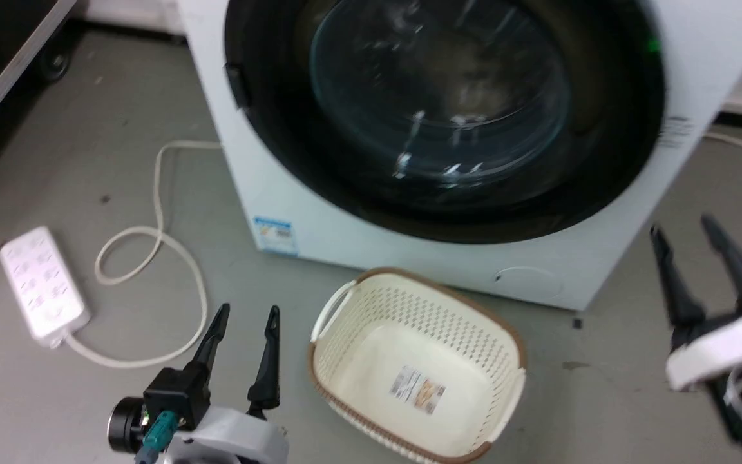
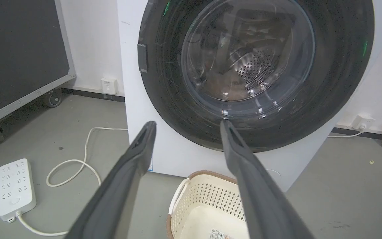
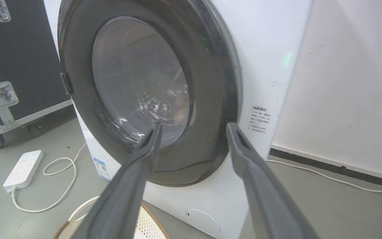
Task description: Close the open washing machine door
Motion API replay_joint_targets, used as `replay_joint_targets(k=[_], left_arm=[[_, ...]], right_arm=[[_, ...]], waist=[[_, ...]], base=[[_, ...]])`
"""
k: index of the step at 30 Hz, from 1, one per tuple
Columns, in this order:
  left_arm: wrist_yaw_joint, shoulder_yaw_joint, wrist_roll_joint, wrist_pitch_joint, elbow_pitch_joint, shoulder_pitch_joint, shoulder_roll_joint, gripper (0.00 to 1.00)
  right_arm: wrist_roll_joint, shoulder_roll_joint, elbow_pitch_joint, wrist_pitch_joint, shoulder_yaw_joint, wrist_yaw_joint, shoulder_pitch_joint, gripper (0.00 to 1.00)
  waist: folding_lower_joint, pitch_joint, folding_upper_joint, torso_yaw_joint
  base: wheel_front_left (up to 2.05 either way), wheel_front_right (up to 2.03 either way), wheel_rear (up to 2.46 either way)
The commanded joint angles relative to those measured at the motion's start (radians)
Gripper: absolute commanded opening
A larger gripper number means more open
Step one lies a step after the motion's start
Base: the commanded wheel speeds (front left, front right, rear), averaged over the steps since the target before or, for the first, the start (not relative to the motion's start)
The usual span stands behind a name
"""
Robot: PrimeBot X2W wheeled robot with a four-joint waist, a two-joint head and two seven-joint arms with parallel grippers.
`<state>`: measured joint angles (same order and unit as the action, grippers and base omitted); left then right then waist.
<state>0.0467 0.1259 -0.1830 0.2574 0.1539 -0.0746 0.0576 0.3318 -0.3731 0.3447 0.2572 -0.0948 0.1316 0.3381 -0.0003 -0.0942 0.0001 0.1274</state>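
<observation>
1. On my head view the washing machine (image 1: 345, 238) takes up the top centre, and the washing machine door (image 1: 603, 161) lies flat against its round front, black rim all the way round.
2. The left gripper (image 1: 248, 311) sits at the lower left of that view. Its fingers are spread with nothing between them.
3. The right gripper (image 1: 682, 225) is at the lower right, blurred, likewise parted and empty. Both are clear of the door.
4. A cream laundry basket (image 1: 422, 309) stands on the floor just before the machine, between my two grippers. A white power strip (image 1: 39, 280) lies at the far left.
5. The left wrist view gives me what the head view blurs: the perforated steel drum (image 2: 254, 63) seen through the glass.
6. The right wrist view looks from the side. I see the door's right edge tight against the white panel, a small round flap (image 3: 202, 220) low down, and a black case (image 3: 18, 49) at the upper left.
</observation>
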Motion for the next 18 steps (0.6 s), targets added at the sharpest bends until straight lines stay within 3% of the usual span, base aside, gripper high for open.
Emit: replay_joint_targets(k=[1, 3, 7, 18], left_arm=[[0.007, -0.01, 0.008, 0.004, 0.003, 0.022, 0.005, 1.0], [0.01, -0.014, 0.009, 0.004, 0.004, 0.029, 0.005, 1.0], [0.028, -0.016, 0.018, 0.004, 0.024, 0.06, 0.003, 1.0], [0.045, -0.014, 0.032, 0.004, 0.051, 0.076, 0.0, 1.0]], right_arm=[[-0.043, 0.058, -0.06, 0.004, 0.046, -0.001, -0.084, 1.0], [-0.063, 0.085, -0.087, 0.004, 0.066, -0.001, -0.118, 1.0], [-0.163, 0.242, -0.22, 0.004, 0.148, -0.001, -0.301, 1.0], [-0.22, 0.301, -0.234, 0.004, 0.156, -0.001, -0.392, 1.0]], waist=[[0.0003, 0.057, -0.0001, -0.056], [0.0003, 0.063, -0.0001, -0.063], [0.0003, 0.088, -0.0001, -0.087], [0.0003, 0.1, -0.0001, -0.091]], base=[[0.0, 0.0, 0.0], [0.0, 0.0, 0.0], [0.0, 0.0, 0.0], [0.0, 0.0, 0.0]])
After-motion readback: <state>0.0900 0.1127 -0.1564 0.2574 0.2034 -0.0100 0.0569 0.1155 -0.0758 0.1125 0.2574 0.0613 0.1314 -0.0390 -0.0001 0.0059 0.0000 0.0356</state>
